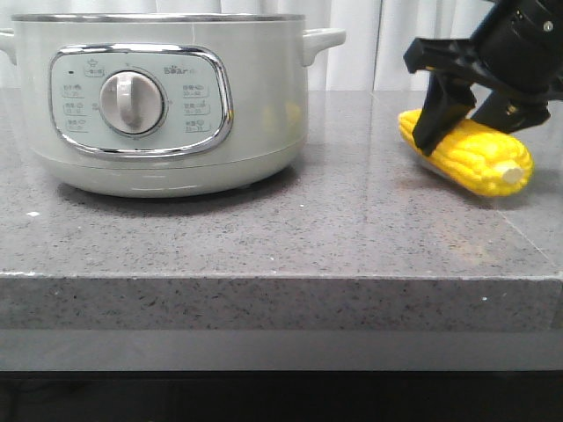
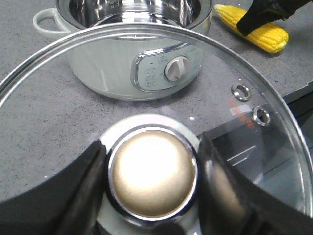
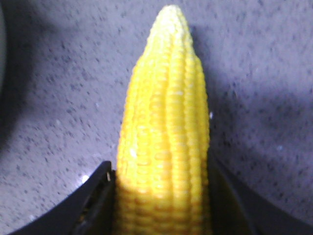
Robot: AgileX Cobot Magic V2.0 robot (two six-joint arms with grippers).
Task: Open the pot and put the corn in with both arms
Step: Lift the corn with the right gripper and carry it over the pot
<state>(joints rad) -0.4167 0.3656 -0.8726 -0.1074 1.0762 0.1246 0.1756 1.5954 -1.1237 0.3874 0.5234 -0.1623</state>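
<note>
Closest to the front camera runs the thick front edge of the grey speckled stone counter (image 1: 281,303), and back from it, on the left, the pot (image 1: 163,105) stands upright on the slab, its chrome-framed control panel (image 1: 141,99) and grey dial (image 1: 132,102) turned toward the camera, a small side handle (image 1: 324,40) jutting from its right shoulder. Seen from the left wrist, the pot (image 2: 132,54) is uncovered, its shiny steel inner bowl (image 2: 137,12) open to view. The left gripper (image 2: 152,183) holds the glass lid (image 2: 234,93) clear of the pot, its two dark fingers (image 2: 80,188) pressed against either side of the round brass-coloured knob (image 2: 152,172), so it is clamped on the lid (the steel rim arcs across the whole view, and two small vent eyelets sit near the rim). To the right of the pot and well apart from it, the corn (image 1: 466,154) is held just off the counter, its pale stub end (image 1: 508,172) pointing toward the front right. The right gripper (image 1: 471,119) holds the cob with one black finger (image 1: 437,119) on each flank; in the right wrist view the corn (image 3: 166,132) fills the space between the fingers (image 3: 95,200), which touch its sides, closed on it. Behind everything hangs a pale curtain (image 1: 396,44).
</note>
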